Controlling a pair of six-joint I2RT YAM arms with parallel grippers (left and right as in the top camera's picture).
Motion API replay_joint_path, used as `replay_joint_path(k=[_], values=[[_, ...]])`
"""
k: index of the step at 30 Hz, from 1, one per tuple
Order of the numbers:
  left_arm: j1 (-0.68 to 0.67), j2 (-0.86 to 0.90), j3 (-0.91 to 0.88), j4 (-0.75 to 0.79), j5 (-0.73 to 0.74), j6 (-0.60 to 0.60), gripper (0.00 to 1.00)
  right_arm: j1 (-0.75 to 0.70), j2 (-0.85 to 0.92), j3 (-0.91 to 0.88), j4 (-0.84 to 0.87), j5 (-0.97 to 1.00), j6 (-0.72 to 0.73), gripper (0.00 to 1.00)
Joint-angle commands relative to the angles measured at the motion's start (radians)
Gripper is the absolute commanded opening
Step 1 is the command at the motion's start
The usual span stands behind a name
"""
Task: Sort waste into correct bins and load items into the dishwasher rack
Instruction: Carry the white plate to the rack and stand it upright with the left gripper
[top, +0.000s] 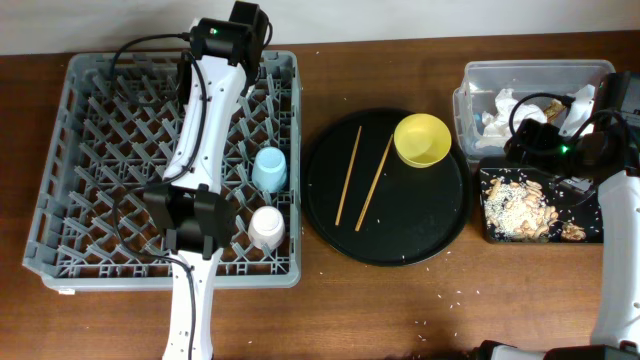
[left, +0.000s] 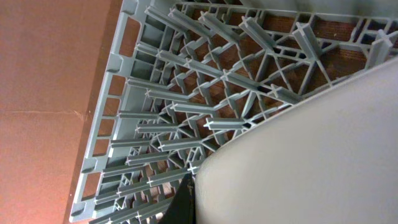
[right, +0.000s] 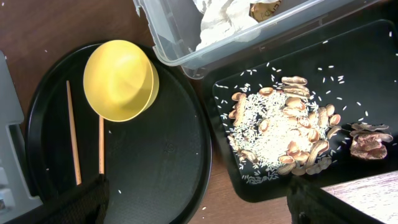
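Waste binned, tissues (top: 505, 105) in clear tub (top: 535, 70), scraps (right: 292, 134) in black tray (right: 348, 59); blue cup (top: 269, 168) and white cup (top: 267, 228) in rack (top: 60, 130), plate (left: 311, 155) at left hand (top: 240, 35), grip indiscernible; bowl (top: 422, 139) and chopsticks (top: 375, 182) wait on round tray (top: 420, 220); right hand (right: 202, 208) spread, empty.

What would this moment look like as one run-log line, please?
rack: blue cup, white cup loaded; white plate at its pegs; round tray: yellow bowl, chopsticks; tub: tissues; right hand: open, empty
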Motion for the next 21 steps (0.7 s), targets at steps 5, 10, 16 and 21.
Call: replay_joint_path(k=[5,10,16,21], values=[[0.003,-0.011,0.227,-0.011,-0.005,-0.014,0.00,-0.004,0.002,0.001,0.003,0.009,-0.009,0.92],[0.003,-0.011,0.323,-0.061,0.024,-0.212,0.01,-0.004,0.002,0.001,0.003,0.009,-0.009,0.92],[0.003,-0.011,0.270,-0.061,0.127,-0.464,0.00,-0.004,0.002,0.001,0.003,0.009,-0.009,0.92],[0.010,-0.011,0.219,-0.061,0.261,-0.629,0.00,-0.004,0.002,0.001,0.003,0.009,-0.009,0.92]])
